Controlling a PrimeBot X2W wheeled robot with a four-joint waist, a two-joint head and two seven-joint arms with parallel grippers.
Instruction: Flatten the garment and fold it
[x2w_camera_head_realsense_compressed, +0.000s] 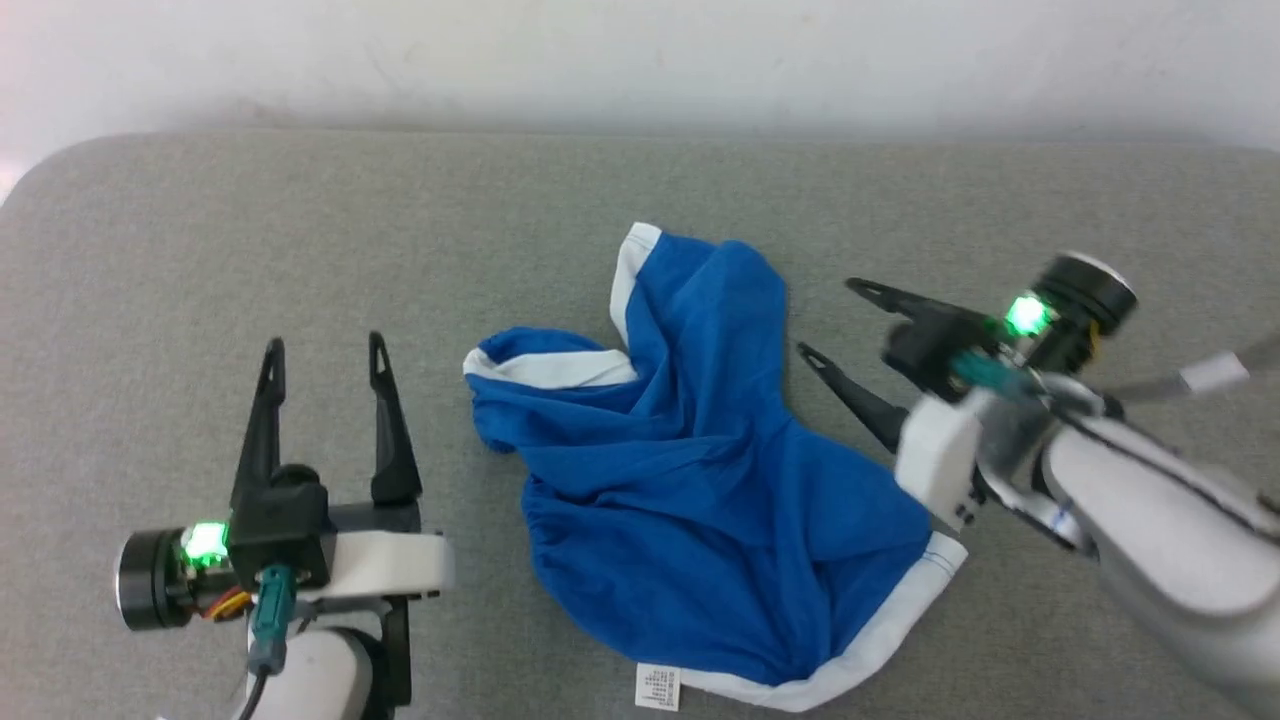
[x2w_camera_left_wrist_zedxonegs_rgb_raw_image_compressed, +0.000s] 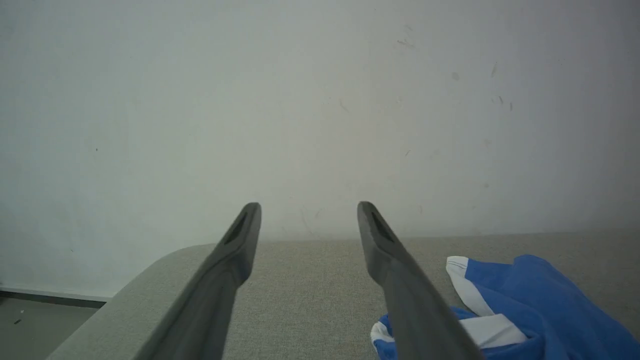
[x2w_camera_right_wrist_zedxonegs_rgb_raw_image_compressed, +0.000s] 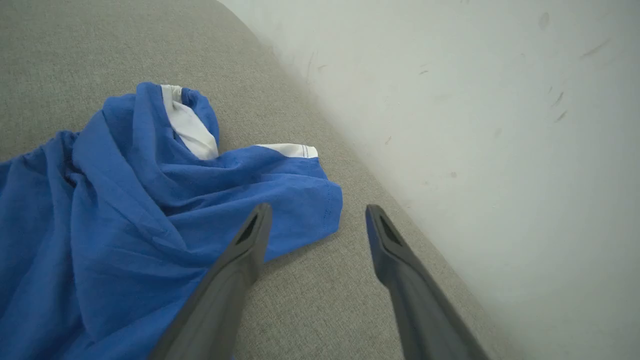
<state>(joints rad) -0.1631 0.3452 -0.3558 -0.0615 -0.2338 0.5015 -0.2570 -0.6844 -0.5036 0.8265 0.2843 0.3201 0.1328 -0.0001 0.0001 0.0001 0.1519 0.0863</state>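
The right gripper (x2w_camera_head_realsense_compressed: 828, 316) has its two dark fingers spread wide and holds nothing. It sits just off the right edge of the garment (x2w_camera_head_realsense_compressed: 690, 470), tips aimed at the cloth. In the right wrist view, one finger (x2w_camera_right_wrist_zedxonegs_rgb_raw_image_compressed: 235, 265) crosses in front of a blue fold of the garment while the other lies over bare surface beside that fold. Whether the first finger touches the cloth cannot be told.

The left gripper (x2w_camera_head_realsense_compressed: 325, 342) is likewise spread and empty. It stands to the left of the garment, apart from it, with its fingers pointing past the garment's left lobe toward the wall (x2w_camera_head_realsense_compressed: 640, 50). In the left wrist view, the blue and white cloth lies beside the right-hand finger (x2w_camera_left_wrist_zedxonegs_rgb_raw_image_compressed: 400, 280), low in the corner.

The garment is a crumpled blue heap with deep folds running through it. A white band borders its near right edge. A white stripe shows at its far tip, and another runs across the lobe on its left. A small white care tag (x2w_camera_head_realsense_compressed: 657, 688) sticks out from its near edge. Under the garment and reaching out on all sides of it is a grey fabric-covered surface (x2w_camera_head_realsense_compressed: 300, 220), with the wall rising beyond the garment's far tip.
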